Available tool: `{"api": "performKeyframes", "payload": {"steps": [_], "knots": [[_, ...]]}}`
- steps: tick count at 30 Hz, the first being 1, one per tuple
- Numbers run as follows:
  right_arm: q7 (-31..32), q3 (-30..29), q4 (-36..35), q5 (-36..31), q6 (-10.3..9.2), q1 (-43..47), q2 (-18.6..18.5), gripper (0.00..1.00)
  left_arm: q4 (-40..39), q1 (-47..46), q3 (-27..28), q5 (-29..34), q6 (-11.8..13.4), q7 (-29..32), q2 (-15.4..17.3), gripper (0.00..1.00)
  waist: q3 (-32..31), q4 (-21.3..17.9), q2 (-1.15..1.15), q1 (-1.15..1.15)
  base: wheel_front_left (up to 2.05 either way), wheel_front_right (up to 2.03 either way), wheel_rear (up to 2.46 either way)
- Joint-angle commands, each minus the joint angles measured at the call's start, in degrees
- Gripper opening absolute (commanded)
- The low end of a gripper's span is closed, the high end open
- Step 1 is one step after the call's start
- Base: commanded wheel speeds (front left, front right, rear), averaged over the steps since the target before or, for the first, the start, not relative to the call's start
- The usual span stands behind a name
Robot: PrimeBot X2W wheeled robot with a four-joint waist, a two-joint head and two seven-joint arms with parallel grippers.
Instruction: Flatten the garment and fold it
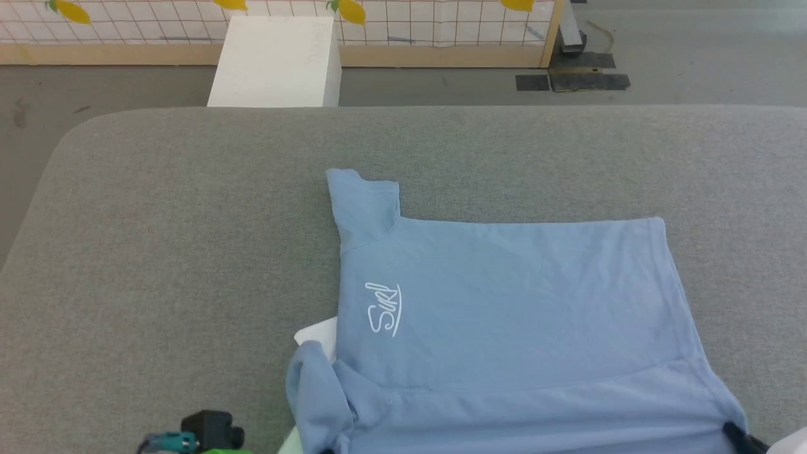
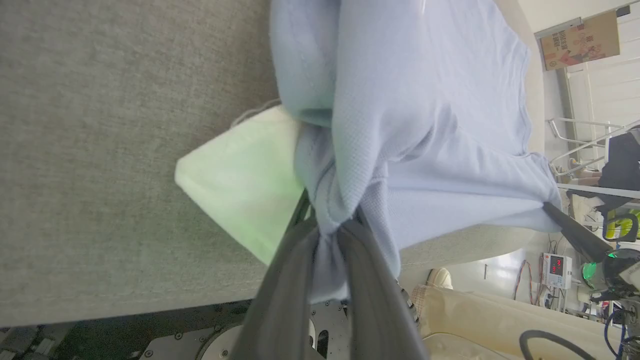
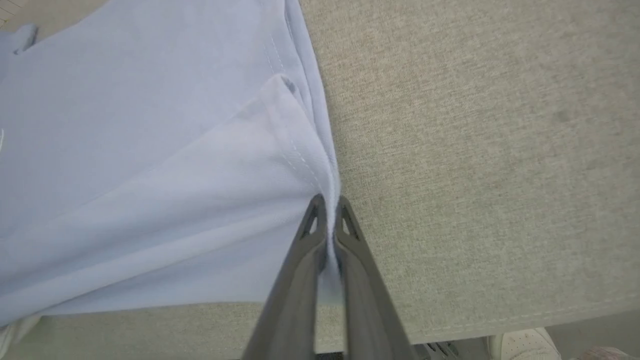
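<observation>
The garment lies on the grey table, its near edge lifted at the table's front rim. There the left gripper is clamped on bunched fabric by the collar, and the right gripper is pinched tight on a hem corner. The garment is a light blue, soft, finely textured knit, mostly smooth, with a white script logo. The table is coarse woven cloth with rounded corners.

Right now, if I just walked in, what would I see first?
A big light blue polo shirt lies spread on the grey table, with a curly white logo on its chest. Both grippers pinch its near edge: the left gripper by the bunched collar end, the right gripper at the hem corner.
</observation>
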Motion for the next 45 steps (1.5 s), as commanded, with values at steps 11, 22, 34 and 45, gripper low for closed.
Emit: {"api": "performKeyframes", "payload": {"steps": [11, 22, 34, 45], "knots": [[-3.95, 2.54, 5.75, 0.67, -0.13, -0.95, -0.36, 1.0, 9.2, -4.83, 0.52, 0.13, -1.32, -3.75, -1.77, 1.0, -0.6, 0.21, 0.0, 0.0, 0.0, 0.0, 0.0], [-11.29, -0.99, -4.35, 0.1, -0.13, -4.45, -0.36, 1.0, -0.56, -5.7, 5.85, 5.29, -2.37, -15.45, -0.61, 1.0, -0.68, 0.25, 0.0, 0.0, 0.0, 0.0, 0.0], [-37.29, 7.62, -0.63, -12.59, -0.13, -4.05, -0.36, 1.0, 7.4, -5.74, 3.1, 24.08, -3.59, -45.41, -3.89, 1.0, -2.69, 0.36, 0.0, 0.0, 0.0, 0.0, 0.0], [-43.0, 8.54, 5.0, -13.6, -0.13, -4.18, -0.36, 1.0, 9.06, -9.48, 2.07, 24.27, -3.97, -43.66, -3.98, 1.0, -2.37, 0.75, 0.0, 0.0, 0.0, 0.0, 0.0]]}}
